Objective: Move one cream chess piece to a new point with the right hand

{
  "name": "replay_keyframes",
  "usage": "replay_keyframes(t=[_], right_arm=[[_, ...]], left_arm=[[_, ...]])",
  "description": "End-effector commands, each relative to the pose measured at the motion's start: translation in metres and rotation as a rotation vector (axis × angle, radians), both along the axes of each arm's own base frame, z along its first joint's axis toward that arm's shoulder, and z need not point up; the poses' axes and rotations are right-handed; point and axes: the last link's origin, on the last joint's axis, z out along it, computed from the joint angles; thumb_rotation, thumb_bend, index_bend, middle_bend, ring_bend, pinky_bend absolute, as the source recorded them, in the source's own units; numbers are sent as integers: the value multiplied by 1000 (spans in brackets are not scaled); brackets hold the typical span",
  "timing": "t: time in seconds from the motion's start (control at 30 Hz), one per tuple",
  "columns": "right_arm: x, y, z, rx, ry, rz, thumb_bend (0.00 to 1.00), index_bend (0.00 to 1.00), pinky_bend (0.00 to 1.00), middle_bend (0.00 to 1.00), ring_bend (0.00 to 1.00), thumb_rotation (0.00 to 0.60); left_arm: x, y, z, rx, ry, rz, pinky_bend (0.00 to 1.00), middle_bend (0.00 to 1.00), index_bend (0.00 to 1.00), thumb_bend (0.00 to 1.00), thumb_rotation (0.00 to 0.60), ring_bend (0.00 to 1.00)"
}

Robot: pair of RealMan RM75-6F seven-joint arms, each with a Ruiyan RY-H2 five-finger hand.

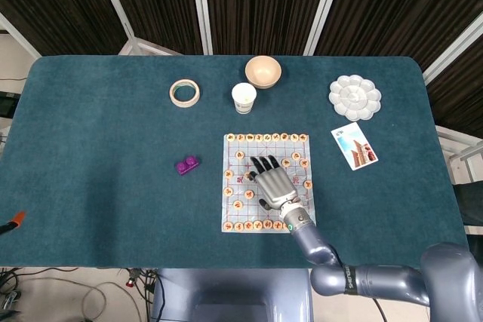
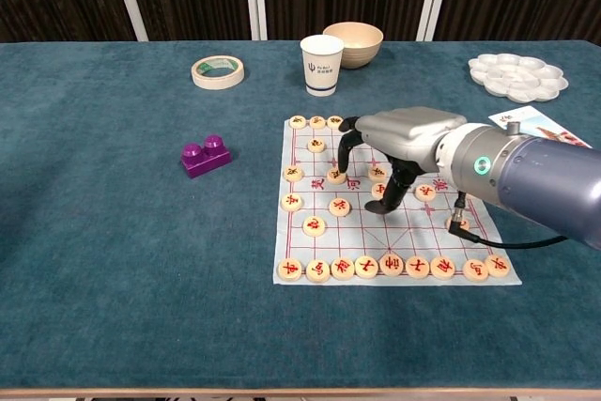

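A paper chessboard (image 2: 394, 232) (image 1: 249, 215) lies on the blue table, with several cream round pieces on it. My right hand (image 2: 394, 143) (image 1: 272, 182) hovers low over the board's middle, palm down, fingers apart and pointing down. Its fingertips (image 2: 344, 168) come down right beside a cream piece (image 2: 336, 176), and I cannot tell whether they touch it. The thumb reaches down next to another cream piece (image 2: 379, 191), which it partly hides. I see nothing held in the hand. A row of cream pieces (image 2: 392, 266) lines the near edge. My left hand shows in neither view.
Left of the board sits a purple block (image 2: 206, 156) (image 1: 186, 165). Behind the board stand a tape roll (image 2: 218, 71), a paper cup (image 2: 321, 65) and a bowl (image 2: 353, 43). A white palette (image 2: 517, 75) and a picture card (image 2: 535, 126) lie at the right.
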Motion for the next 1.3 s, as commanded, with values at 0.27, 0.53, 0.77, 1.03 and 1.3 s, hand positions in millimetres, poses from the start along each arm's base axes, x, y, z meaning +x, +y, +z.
replay_keyframes(t=[0.27,0.53,0.77,1.03,1.3], right_arm=[[3,-1,-14,6,6,-7,379,381,74,0,0,600],[3,-5,-20,1,8,-16,378,409,85,0,0,600],[-1,-4,-20,4,18,-18,378,424,86,0,0,600],[1,-5,-23,6,10,-14,379,444,86,0,0,600],[1,-4,-26,15,16,-16,379,464,87,0,0,600]], left_arm=[[-1,1,0,-2,-1,2,0,0,110,0,600,0],[-1,1,0,-2,0,1,0,0,110,0,600,0],[-1,1,0,0,-1,1,0,0,110,0,600,0],[-1,1,1,1,0,3,0,0,110,0,600,0],[-1,2,-1,-3,1,3,0,0,110,0,600,0]])
